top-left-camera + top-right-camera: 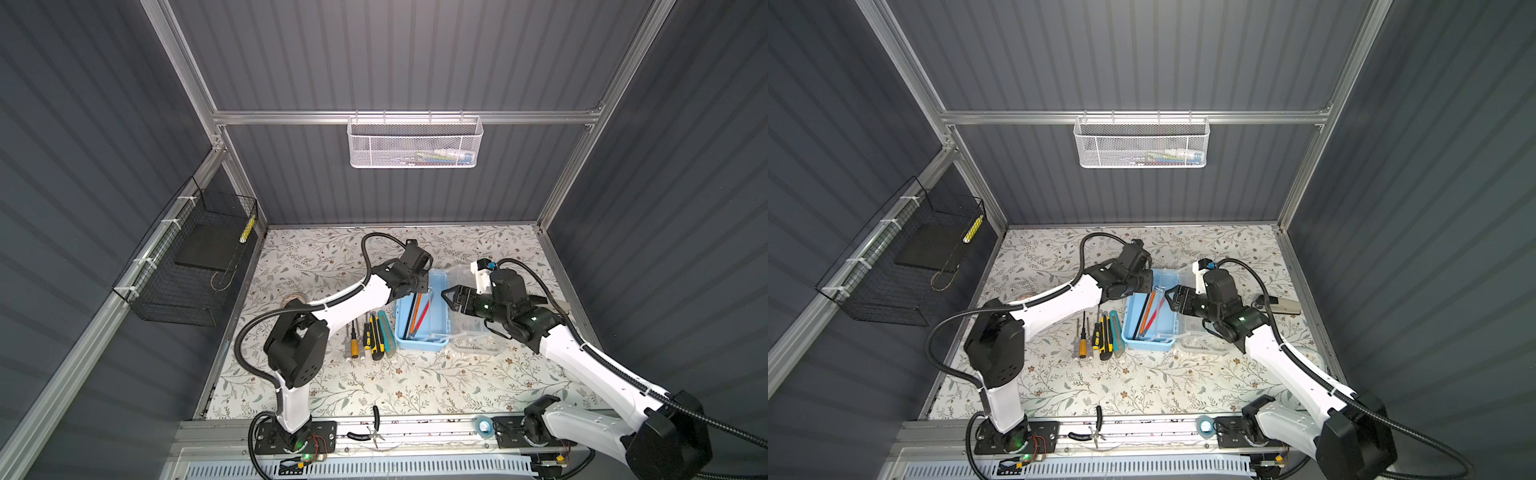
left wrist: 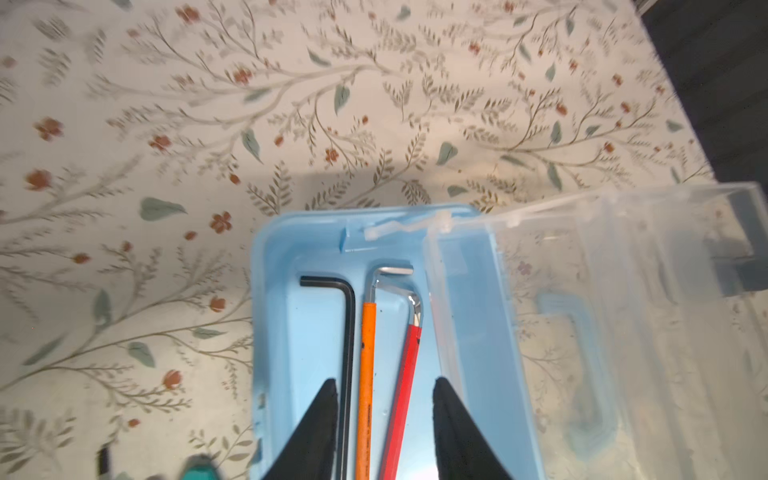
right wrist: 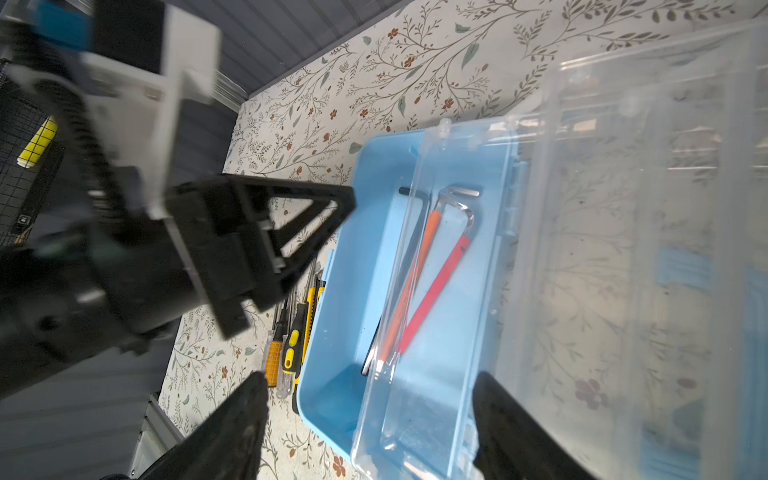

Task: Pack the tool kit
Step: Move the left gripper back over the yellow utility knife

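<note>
Hex keys are in; the row on the left comes next.
The screwdrivers (image 1: 353, 338), the yellow-black knife (image 1: 376, 338) and the teal knife (image 1: 388, 332) lie just left of the light-blue box (image 1: 422, 344). My left gripper (image 2: 385, 380) hangs over the box, jaws parted and empty above the hex keys (image 2: 365, 353). I'd lift clear, then take one tool mid-shaft. My right gripper (image 1: 448, 299), spread wide and empty, hovers by the clear lid (image 3: 623, 208).

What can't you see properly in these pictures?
- White mesh basket: the things inside are too small and the mesh covers them, in both top views.
- Round roll: partly hidden by the left arm, in a top view.
- Hex keys: long ends cut off by the left wrist view's edge.
</note>
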